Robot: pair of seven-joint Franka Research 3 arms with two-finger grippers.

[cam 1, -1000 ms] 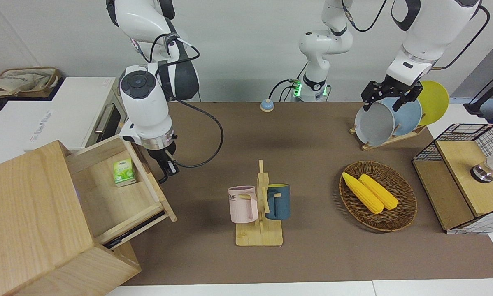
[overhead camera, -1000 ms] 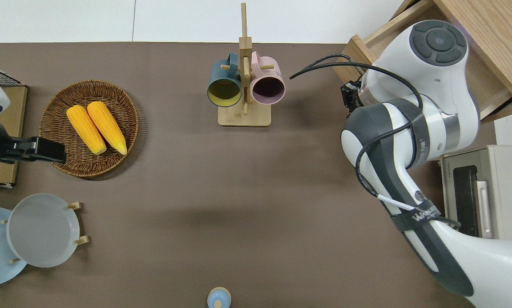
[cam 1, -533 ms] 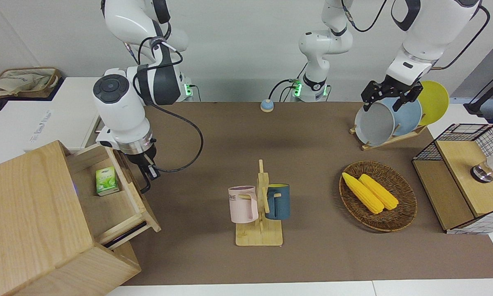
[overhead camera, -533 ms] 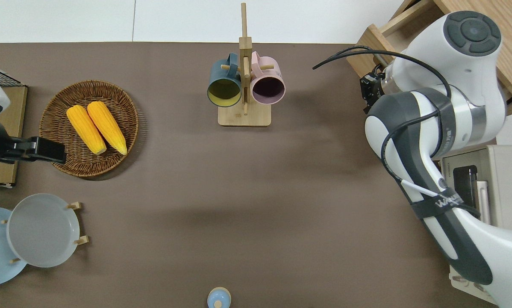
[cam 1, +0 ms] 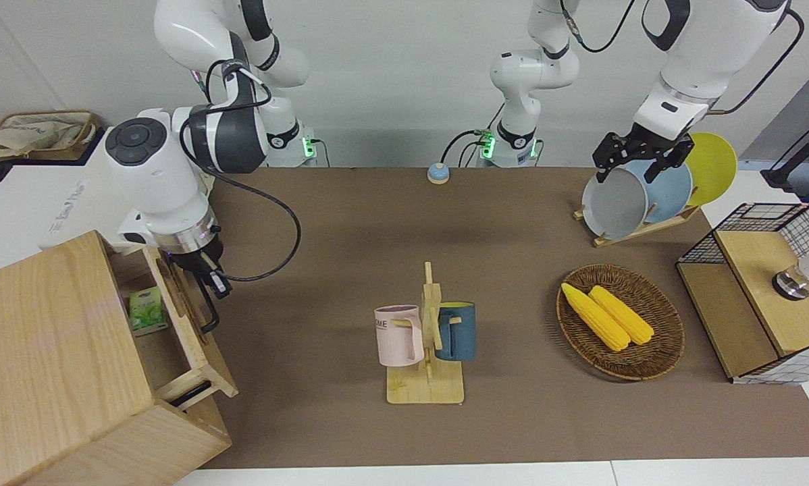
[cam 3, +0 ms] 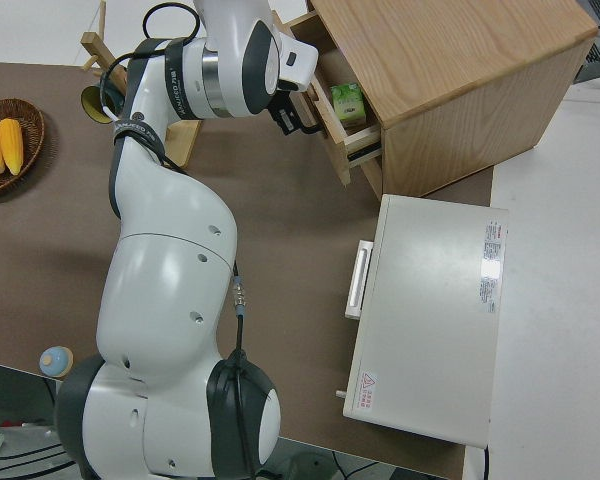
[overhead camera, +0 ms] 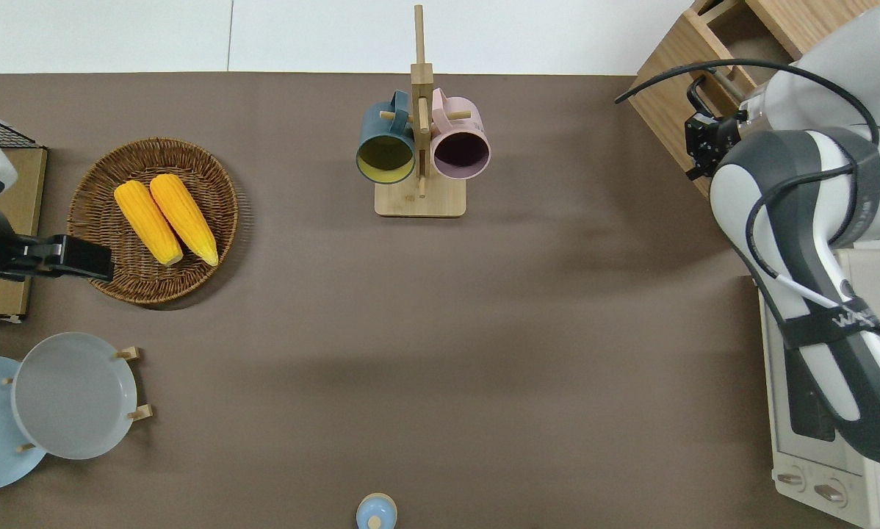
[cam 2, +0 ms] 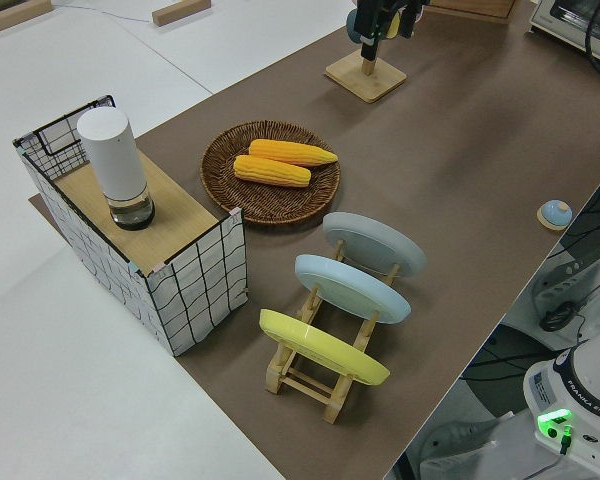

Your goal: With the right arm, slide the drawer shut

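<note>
Pale matt wooden drawer [cam 1: 190, 322]; black metal handle [cam 1: 209, 312]; glossy white plastic right arm [cam 1: 154, 175].

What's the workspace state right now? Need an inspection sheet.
Surface: brown mat covers the table.
Job's things: drawer partly open in the wooden cabinet, green carton inside; black loop handle on its front.
Clutter: mug rack with pink and blue mugs; wicker basket with two corn cobs; plate rack with three plates; wire-mesh box; toaster oven; small blue knob.
Grippers: right gripper at the drawer front by the handle; left gripper parked.
Cables: black cable loops off the right arm's wrist above the mat.
Surroundings: bag on the white counter beside the table.
</note>
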